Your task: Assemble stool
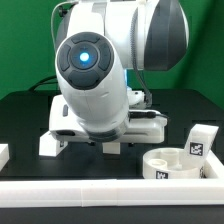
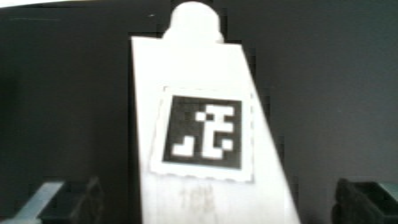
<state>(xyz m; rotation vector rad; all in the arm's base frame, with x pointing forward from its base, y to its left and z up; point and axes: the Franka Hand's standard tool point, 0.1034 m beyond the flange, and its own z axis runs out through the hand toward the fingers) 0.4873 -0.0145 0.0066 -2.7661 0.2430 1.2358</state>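
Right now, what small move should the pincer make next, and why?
Probably close the pincer on the white leg. In the wrist view the leg with its tag lies centred between the two dark fingers, which stand wide open and clear of its sides, so nothing is held yet.

Even bright light; both views soft, wrist view blurrier.
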